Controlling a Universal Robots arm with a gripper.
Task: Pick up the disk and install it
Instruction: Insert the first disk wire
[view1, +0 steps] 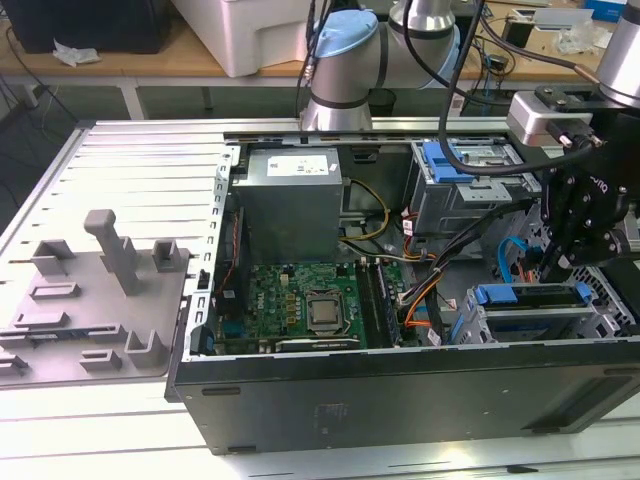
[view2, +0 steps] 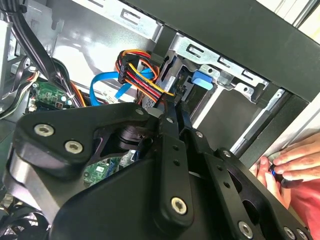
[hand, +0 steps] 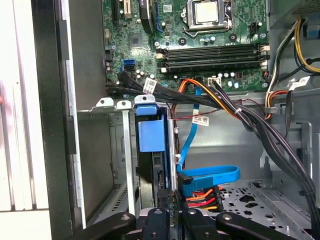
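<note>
The disk (view1: 530, 296) stands on edge in the lower drive cage (view1: 500, 325) at the open computer case's front corner, on the exterior view's right. Its blue carrier runs along the cage top. In the first wrist view the disk's blue carrier tab (hand: 150, 131) sits in the slot between metal cage walls, with the dark drive edge running back toward my gripper (hand: 174, 216). My gripper (view1: 557, 268) hangs just above the disk's end on the exterior view's right. In the second wrist view my gripper (view2: 172, 112) points at the blue tab (view2: 201, 79).
A blue data cable (hand: 207, 176) and orange-red power wires (hand: 202, 197) lie close beside the gripper. A second cage with a blue bracket (view1: 452, 160), the grey power supply (view1: 290, 200) and the motherboard (view1: 310, 305) fill the case. A person's hand (view2: 287, 162) rests outside the case wall.
</note>
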